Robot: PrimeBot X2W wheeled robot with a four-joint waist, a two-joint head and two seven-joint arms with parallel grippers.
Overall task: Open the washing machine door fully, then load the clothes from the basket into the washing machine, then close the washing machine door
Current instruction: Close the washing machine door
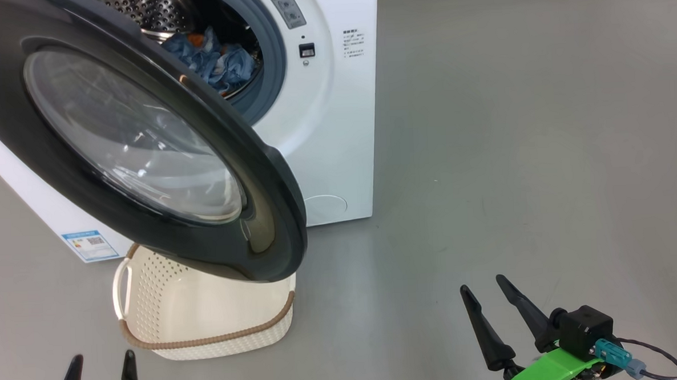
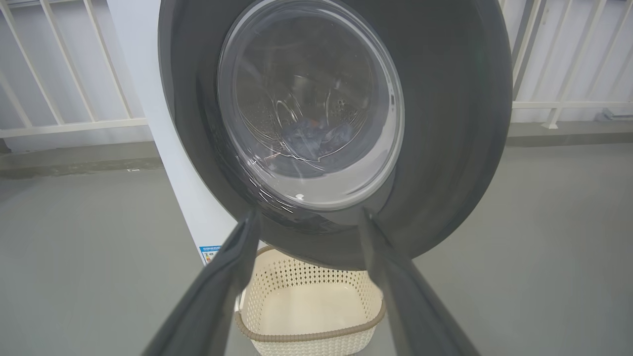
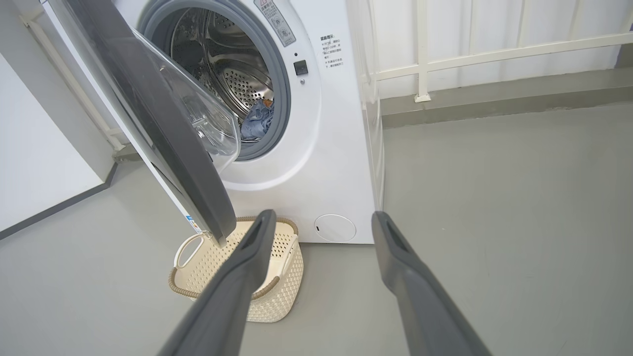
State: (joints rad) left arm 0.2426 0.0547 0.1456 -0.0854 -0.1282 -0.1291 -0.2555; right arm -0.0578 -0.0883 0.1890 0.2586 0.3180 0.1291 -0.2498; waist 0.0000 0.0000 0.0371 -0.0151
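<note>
At the near left, our left gripper (image 1: 103,357) has its two fingers wide apart and holds nothing. Just past it, the basket (image 1: 208,339) sits on the grey floor (image 1: 514,148), under the low edge of the washing machine door (image 1: 142,141). The door hangs partly open. From the left wrist we look through its glass at the blue clothes (image 1: 218,61), and down at the basket's bare bottom. From the right wrist we see the door from its side, and the clothes lying in the shiny drum (image 3: 237,84) of the washing machine (image 1: 336,127). At the near right, our right gripper (image 1: 482,284) is wide apart too and holds nothing.
</note>
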